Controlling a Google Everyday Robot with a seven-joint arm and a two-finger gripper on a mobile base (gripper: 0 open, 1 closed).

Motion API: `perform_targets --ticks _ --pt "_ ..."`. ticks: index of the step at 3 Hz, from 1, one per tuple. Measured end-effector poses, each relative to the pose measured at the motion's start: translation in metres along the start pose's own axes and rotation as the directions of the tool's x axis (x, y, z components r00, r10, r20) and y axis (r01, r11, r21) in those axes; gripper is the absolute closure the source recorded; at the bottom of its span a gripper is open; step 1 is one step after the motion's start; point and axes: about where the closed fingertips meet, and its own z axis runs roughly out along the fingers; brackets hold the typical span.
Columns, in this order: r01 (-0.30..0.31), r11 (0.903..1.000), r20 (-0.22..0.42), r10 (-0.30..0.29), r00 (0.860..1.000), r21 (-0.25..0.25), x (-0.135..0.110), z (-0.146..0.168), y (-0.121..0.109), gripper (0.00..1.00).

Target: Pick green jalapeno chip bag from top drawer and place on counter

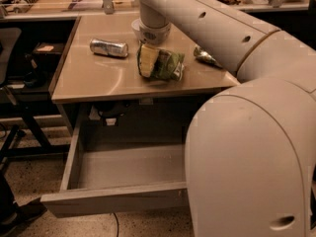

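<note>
green jalapeno chip bag [163, 64] lying on counter [98, 80], end effector [153, 35] just above it, silver can [108, 48] nearby, top drawer [113, 199] open

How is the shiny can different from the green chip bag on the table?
The silver can is shiny and grey; the green jalapeno chip bag is wrinkly and green. The can is narrower than the bag. Both lie on the counter, the gripper just behind the bag.
</note>
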Motion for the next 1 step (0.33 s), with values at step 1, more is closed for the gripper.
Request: perform_targets --ticks 1 --pt "0.000 1.0000 0.000 0.000 1.000 0.000 0.0000 0.0000 0.0000 0.00"
